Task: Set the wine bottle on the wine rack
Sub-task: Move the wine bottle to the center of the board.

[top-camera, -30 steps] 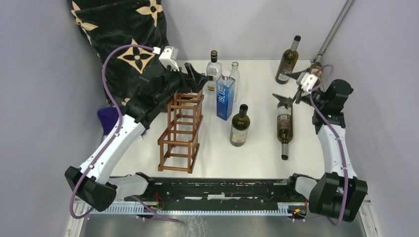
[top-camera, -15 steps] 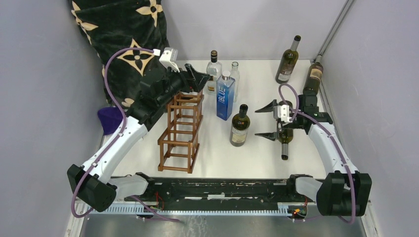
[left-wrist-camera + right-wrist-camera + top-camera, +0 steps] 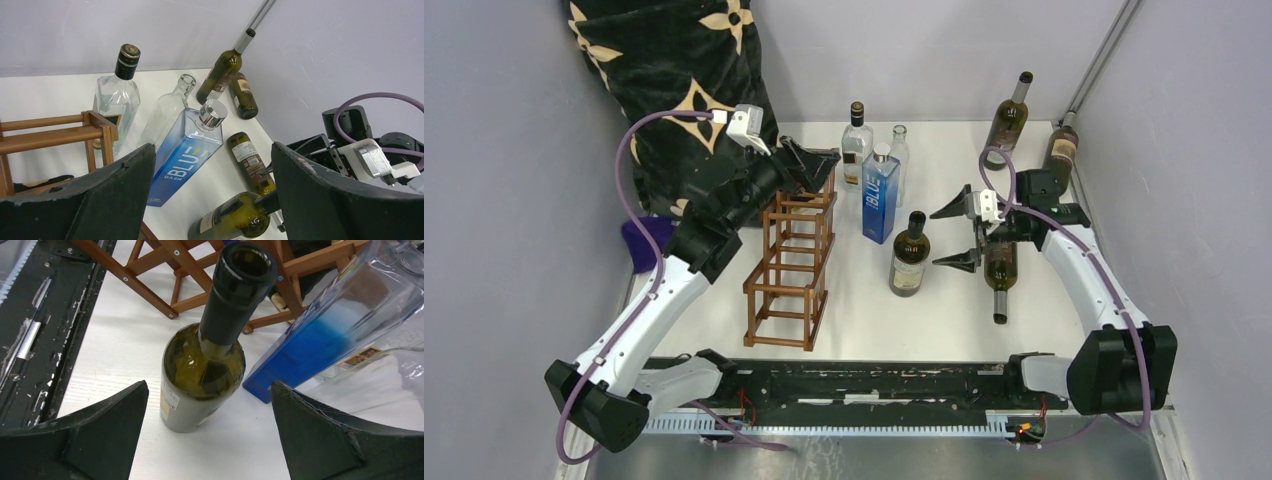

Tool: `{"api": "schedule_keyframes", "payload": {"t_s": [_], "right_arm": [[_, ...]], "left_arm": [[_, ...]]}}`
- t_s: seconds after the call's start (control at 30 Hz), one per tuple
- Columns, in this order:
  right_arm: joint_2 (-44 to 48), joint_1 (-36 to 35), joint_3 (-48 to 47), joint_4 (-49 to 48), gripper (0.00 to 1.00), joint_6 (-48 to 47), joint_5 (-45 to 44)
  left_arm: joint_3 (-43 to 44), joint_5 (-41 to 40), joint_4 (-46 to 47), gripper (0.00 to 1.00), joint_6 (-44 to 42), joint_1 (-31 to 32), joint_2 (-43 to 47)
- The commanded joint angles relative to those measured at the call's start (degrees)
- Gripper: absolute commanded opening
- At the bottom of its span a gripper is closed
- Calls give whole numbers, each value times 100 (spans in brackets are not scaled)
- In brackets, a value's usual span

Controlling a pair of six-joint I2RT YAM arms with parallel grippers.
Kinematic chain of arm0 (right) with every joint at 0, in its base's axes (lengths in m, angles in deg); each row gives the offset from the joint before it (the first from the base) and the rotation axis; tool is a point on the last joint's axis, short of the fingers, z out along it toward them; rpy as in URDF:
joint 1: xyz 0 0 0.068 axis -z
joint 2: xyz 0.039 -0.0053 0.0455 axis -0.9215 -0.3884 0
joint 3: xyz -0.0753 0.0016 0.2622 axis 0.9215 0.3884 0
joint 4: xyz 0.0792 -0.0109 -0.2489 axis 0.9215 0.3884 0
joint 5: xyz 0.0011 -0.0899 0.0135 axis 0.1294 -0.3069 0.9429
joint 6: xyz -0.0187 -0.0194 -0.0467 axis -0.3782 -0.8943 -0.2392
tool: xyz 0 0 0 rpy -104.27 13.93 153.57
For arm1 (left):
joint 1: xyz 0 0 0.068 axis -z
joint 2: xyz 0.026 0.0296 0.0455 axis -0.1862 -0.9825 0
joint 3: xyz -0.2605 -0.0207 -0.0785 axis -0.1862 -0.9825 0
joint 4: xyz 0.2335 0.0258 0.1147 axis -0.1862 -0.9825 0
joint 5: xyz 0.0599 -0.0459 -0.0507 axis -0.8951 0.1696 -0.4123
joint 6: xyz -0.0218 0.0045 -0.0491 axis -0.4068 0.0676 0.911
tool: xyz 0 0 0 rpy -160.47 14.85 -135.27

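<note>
The rack (image 3: 790,262) stood left of centre in the top view, running up the frame, and the left gripper (image 3: 824,167) hung over its upper end with jaws spread and nothing between them. The wine bottle (image 3: 910,256) stood upright at mid-frame, right of the rack and just below the blue bottle (image 3: 880,195) — touching neither. The right gripper (image 3: 937,239) pointed at it from the right, jaws wide and empty — its wrist view showed the wine bottle centred ahead of the fingers (image 3: 75,435), untouched, while a lying bottle (image 3: 998,270) rested flat beneath that arm.
</note>
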Motion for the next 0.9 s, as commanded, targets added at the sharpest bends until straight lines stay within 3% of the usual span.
{"api": "schedule_keyframes", "payload": {"t_s": [0.0, 0.07, 0.13, 0.37, 0.57, 0.67, 0.8, 0.87], "right_arm": [[358, -330, -21, -1390, 98, 1914, -421], [754, -490, 483, -3079, 98, 3714, -976], [1071, -535, 950, -4510, 98, 4797, -1048], [1175, -1088, 1279, -5433, 98, 5820, -1245], [1204, -1381, 1658, -6311, 85, 6789, -1739], [1204, -1386, 1763, -6561, 71, 7031, -1888], [1296, -1398, 2004, -7248, 25, 7407, -2030], [1351, -1397, 2020, -7355, 13, 7408, -2058]], "left_arm": [[-13, -153, 106, 90, 203, 10, 161], [9, -193, 31, 90, 180, 10, 164], [44, -215, -40, 90, 153, 15, 161], [103, -243, -83, 90, 81, 10, 163], [129, -227, -80, 90, 104, 10, 129], [104, -220, -84, 90, 137, 10, 148], [68, -242, -82, 90, 150, 10, 173], [68, -240, -81, 90, 146, 16, 173]]}}
